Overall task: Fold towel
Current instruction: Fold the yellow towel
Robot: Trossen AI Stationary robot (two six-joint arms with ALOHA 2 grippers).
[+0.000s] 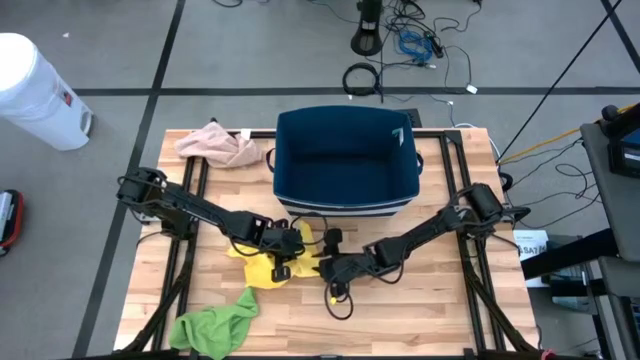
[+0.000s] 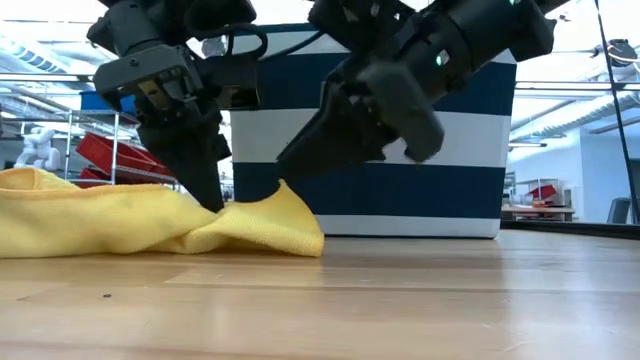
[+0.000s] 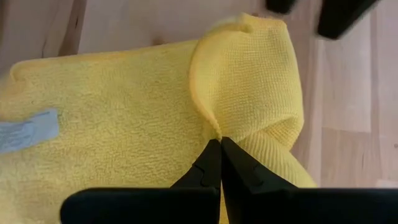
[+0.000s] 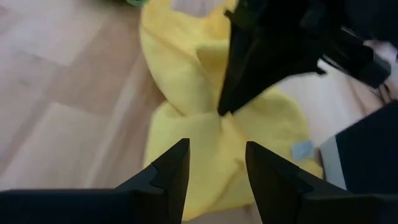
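Light is even and bright from overhead in the high view, with only soft, short shadows on the wooden table (image 1: 400,310). In the low view the room behind glares white toward 12 o'clock, leaving both arms as dark silhouettes; the near table surface is blurred. Both wrist views are soft, their own fingers out of focus, while the yellow towel (image 3: 124,124) shows crisp weave only in the left one.

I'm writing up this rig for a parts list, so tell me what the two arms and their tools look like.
Both arms are dark, nearly black, built of slim jointed segments. The left tool ends in two flat, tapering black fingers with notched inner edges. The right tool has the same pointed black fingers. Black cable loops beside the right arm's wrist, and a small green light shows on one arm's body in the low view.
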